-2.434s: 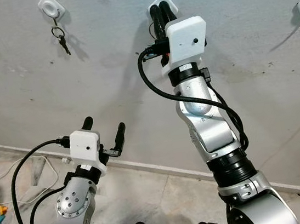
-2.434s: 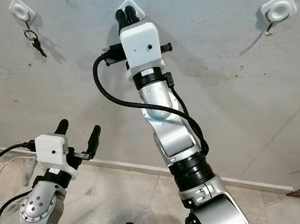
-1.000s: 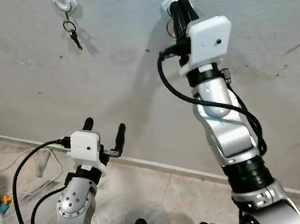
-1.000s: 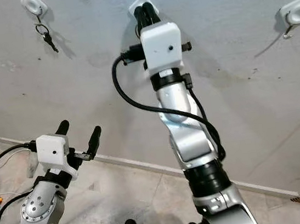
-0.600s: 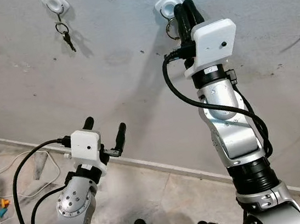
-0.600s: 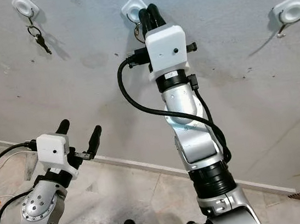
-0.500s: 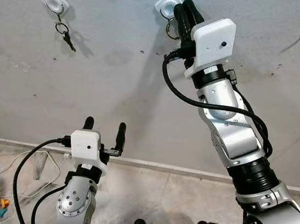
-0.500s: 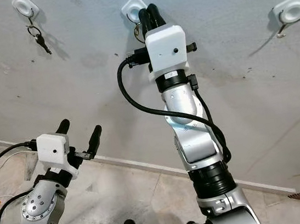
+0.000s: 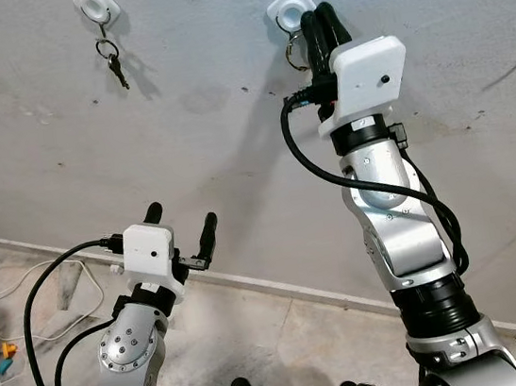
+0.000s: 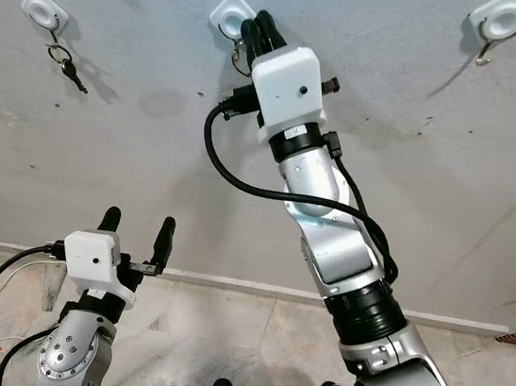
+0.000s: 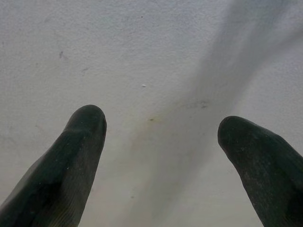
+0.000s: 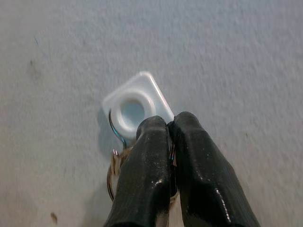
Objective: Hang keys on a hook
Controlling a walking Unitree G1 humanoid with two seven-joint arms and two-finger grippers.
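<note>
Half a second earlier my right gripper (image 12: pixel 169 130) sat slightly higher; it had eased down, fingers pinched on the key ring (image 12: pixel 113 172) beside the middle hook (image 12: pixel 134 109). Left gripper (image 9: pixel 180 233) idled, spread empty.

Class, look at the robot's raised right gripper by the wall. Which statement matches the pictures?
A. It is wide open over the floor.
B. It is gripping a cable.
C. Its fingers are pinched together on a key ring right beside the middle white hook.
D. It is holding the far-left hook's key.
C: the right gripper has its fingers closed together on the key ring just beside the middle hook on the wall.
</note>
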